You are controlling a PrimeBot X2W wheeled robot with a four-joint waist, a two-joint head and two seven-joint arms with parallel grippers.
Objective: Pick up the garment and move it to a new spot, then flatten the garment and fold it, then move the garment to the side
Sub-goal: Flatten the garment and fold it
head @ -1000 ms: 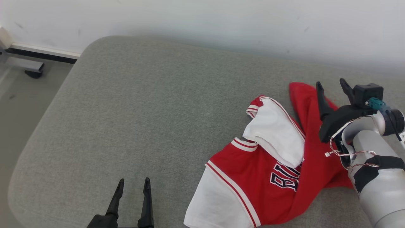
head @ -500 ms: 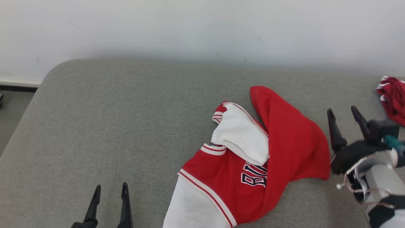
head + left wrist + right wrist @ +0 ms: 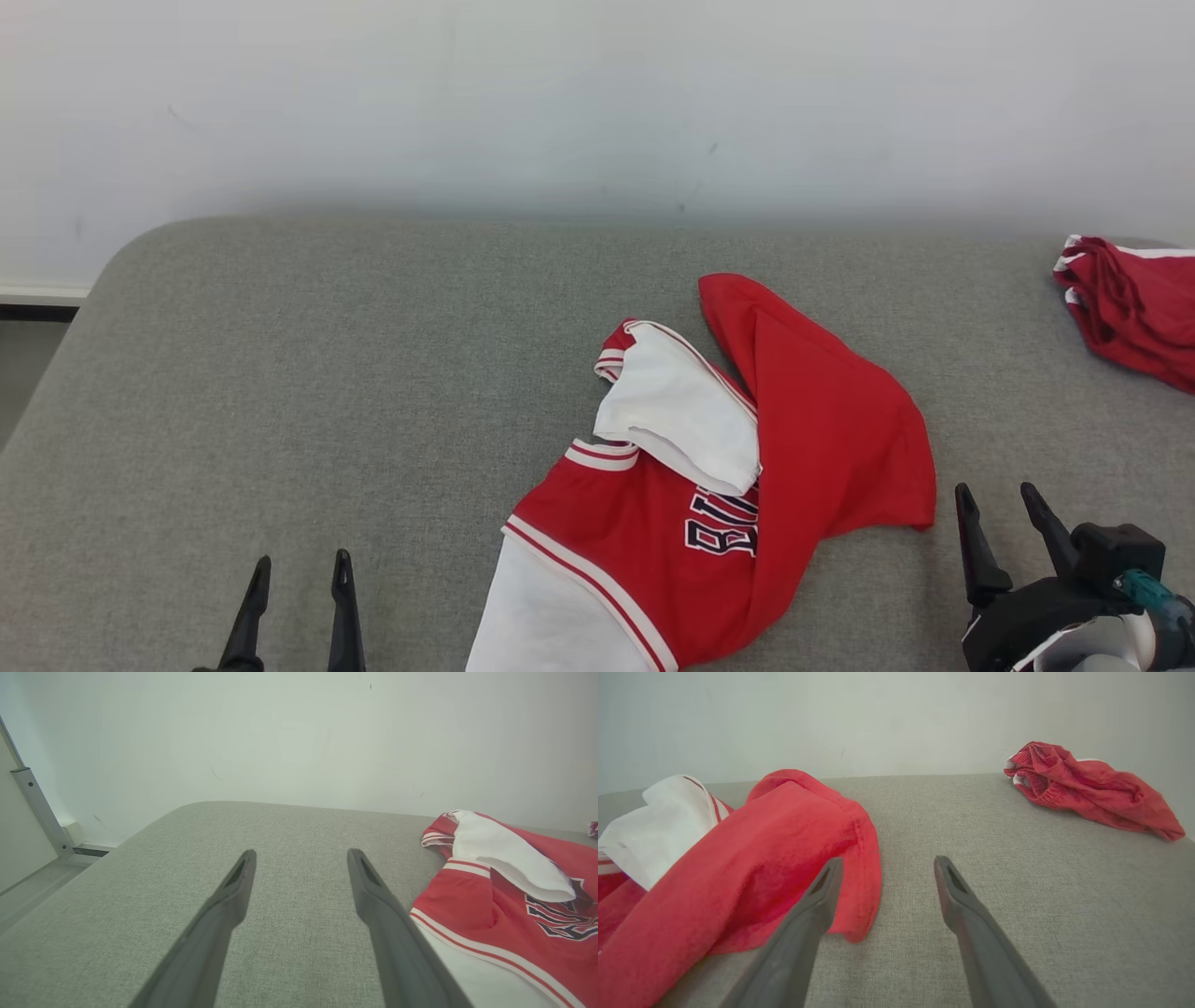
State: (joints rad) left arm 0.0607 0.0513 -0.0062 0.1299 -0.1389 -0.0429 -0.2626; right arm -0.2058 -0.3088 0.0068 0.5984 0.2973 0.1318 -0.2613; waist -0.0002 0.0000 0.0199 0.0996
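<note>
Grey cushion [image 3: 373, 392] abuts white wall [image 3: 560, 93], left end effector [image 3: 302, 557] and right end effector [image 3: 994, 487] spread

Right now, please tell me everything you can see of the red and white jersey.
The jersey is soft cloth: red body, white sleeves with red-striped trim, dark white-edged letters. It lies crumpled on the grey upholstered surface, one white sleeve folded over the letters, a red flap thrown across it. The open right tool is beside it, apart.

Crumpled red cloth [image 3: 1134, 317] on grey cushion [image 3: 373, 392]; white wall [image 3: 560, 93].
</note>
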